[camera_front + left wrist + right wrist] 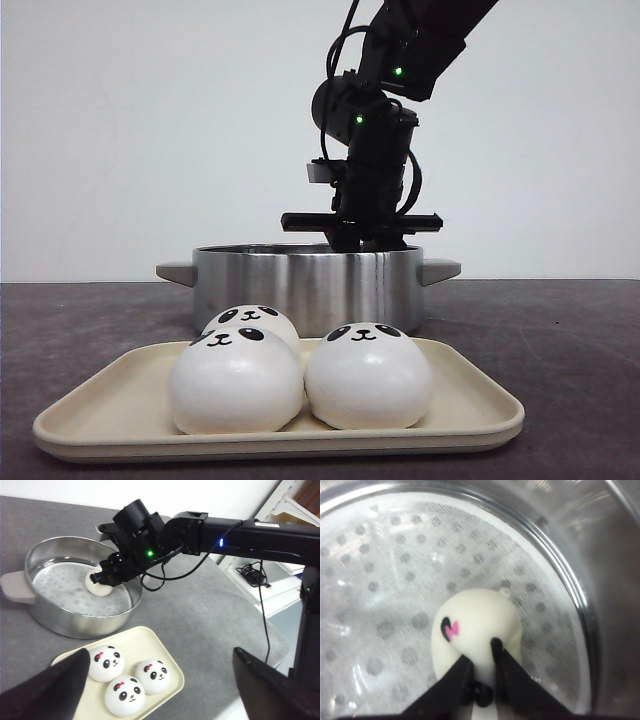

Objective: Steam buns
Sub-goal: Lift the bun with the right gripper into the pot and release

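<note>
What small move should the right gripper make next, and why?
Probably open the right gripper and let go of the bun. The bun already appears to sit low on the perforated liner inside the steamer pot, with the fingers pinching it. Three buns wait on the tray, so releasing and lifting clear would free the arm for the next one.
</note>
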Robot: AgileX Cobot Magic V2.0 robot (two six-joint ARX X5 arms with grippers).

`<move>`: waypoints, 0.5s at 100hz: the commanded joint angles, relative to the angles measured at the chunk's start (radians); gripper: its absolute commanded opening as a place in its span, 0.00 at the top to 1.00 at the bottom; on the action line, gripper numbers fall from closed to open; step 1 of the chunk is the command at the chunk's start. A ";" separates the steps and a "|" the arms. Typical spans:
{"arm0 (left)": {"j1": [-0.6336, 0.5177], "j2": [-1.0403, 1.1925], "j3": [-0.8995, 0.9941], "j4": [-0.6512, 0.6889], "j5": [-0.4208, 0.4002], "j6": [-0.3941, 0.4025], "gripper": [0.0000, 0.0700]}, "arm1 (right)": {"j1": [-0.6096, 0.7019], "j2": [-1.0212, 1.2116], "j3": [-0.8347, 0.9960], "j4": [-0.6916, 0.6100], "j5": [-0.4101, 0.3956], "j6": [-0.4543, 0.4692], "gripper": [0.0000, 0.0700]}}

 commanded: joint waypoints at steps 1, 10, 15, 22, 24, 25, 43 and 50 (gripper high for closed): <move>-0.005 0.001 0.017 0.003 -0.006 0.003 0.21 | 0.003 0.026 0.022 0.028 0.002 0.002 1.00; -0.005 0.001 0.017 -0.013 -0.013 0.003 0.21 | 0.004 0.026 0.022 0.054 0.025 0.008 1.00; -0.005 0.001 0.017 -0.022 -0.018 0.005 0.21 | 0.003 0.026 0.022 0.060 0.025 0.017 1.00; -0.005 0.001 0.017 -0.030 -0.019 0.008 0.21 | 0.002 0.026 0.022 0.048 0.016 0.027 0.92; -0.005 0.001 0.017 -0.032 -0.019 0.008 0.21 | 0.000 0.026 0.022 0.042 0.014 0.032 0.81; -0.005 0.001 0.017 -0.033 -0.019 0.008 0.21 | -0.002 0.026 0.022 0.039 0.014 0.034 0.75; -0.016 0.001 0.017 -0.036 -0.019 0.007 0.21 | -0.002 0.027 0.022 0.001 0.016 0.064 0.23; -0.026 0.001 0.017 -0.036 -0.019 0.006 0.21 | -0.002 0.018 0.024 0.000 0.016 0.064 0.23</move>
